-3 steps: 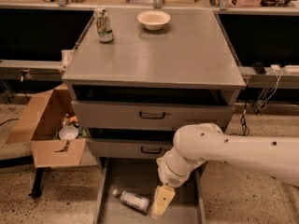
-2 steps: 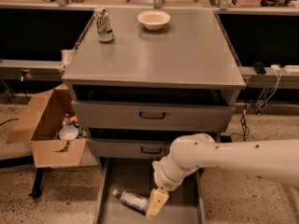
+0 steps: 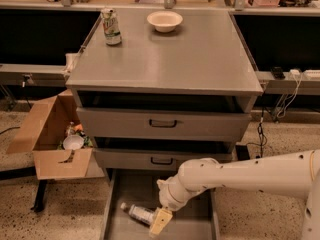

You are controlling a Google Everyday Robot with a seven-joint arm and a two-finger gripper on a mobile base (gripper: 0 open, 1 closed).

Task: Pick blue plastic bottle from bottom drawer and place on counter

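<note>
The blue plastic bottle lies on its side on the floor of the open bottom drawer, white cap to the left. My gripper reaches down from the white arm on the right and sits at the bottle's right end, touching or just over it. The counter is the grey top of the cabinet above.
A green-and-white can and a white bowl stand at the counter's back. Two closed drawers with black handles are above the open one. An open cardboard box with items sits on the floor at the left.
My gripper has moved left and down toward the bottle's right end. The bottle has not moved.
</note>
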